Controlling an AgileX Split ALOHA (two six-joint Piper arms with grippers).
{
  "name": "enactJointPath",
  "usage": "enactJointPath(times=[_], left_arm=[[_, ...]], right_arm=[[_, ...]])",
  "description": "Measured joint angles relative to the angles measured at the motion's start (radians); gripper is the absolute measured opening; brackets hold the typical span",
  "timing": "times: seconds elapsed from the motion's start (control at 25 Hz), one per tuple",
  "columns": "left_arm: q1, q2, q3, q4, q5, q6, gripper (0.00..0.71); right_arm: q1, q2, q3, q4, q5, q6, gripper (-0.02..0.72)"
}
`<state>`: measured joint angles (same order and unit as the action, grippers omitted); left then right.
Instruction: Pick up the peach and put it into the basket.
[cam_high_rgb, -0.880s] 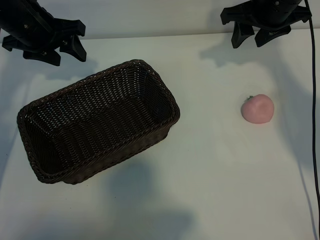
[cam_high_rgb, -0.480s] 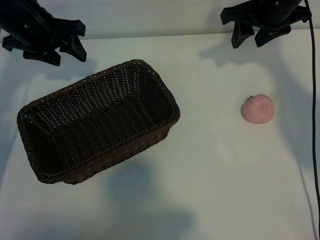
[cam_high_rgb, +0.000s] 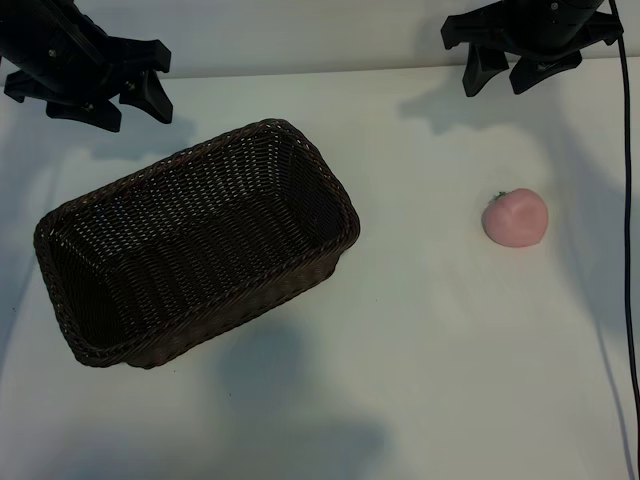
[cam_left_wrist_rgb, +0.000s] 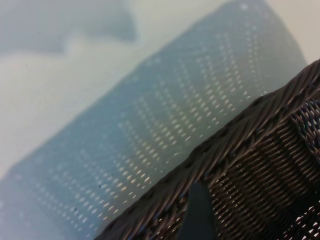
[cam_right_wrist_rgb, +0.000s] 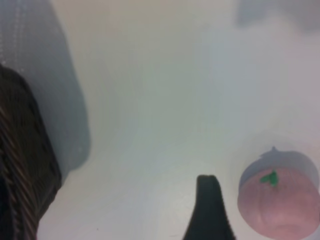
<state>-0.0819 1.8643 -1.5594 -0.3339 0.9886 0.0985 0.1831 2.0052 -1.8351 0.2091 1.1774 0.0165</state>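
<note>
**Operator:** From the outside camera, I take the basket (cam_high_rgb: 195, 245) as my landmark. The peach (cam_high_rgb: 515, 217) sits alone on the table (cam_high_rgb: 420, 330), well to the right of the basket, stem turned toward it. My right hand (cam_high_rgb: 508, 68) hangs beyond the peach at the table's far edge, jaws spread wide, nothing in them. My left hand (cam_high_rgb: 118, 95) is parked just beyond the basket's far left rim, also spread and empty.

**Observer:** What worries you?

**Operator:** The peach is round and looks smooth. If I come down off-centre, I judge one finger could nudge it and it would roll away before I close. The basket lies at an angle, so a release near its low corner could clip the rim and bounce the fruit out.

**Observer:** And the left wrist camera?

**Operator:** Mostly the basket (cam_left_wrist_rgb: 260, 165) rim up close, with its shadow on the table. One dark fingertip (cam_left_wrist_rgb: 199, 210) shows over the weave. I judge a careless swing there would snag the wicker and drag the basket.

**Observer:** Right wrist?

**Operator:** The peach (cam_right_wrist_rgb: 277, 200) with its green stem is just beside one fingertip (cam_right_wrist_rgb: 209, 210), not yet between the jaws; the basket (cam_right_wrist_rgb: 22, 165) edge is well off on the other side.

**Observer:** Any writing?

**Operator:** None I can read in any view: no brand, no label.
</note>
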Motion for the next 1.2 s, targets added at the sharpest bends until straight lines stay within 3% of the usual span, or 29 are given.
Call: enactJointPath(times=[0.64,1.0,1.2], left_arm=[[0.000,-0.011,0.009,0.030,0.045,-0.053,0.590],[0.000,-0.258,0.367,0.117,-0.071,-0.261,0.569],[0.000,-0.409,0.403,0.210,-0.024,-0.391,0.569]], right_arm=[[0.000,0.000,0.000,0.001,0.000,0.000,0.514],[0.000,0.000,0.000,0.002,-0.001,-0.001,0.514],[0.000,0.000,0.000,0.002,-0.001,-0.001,0.514]])
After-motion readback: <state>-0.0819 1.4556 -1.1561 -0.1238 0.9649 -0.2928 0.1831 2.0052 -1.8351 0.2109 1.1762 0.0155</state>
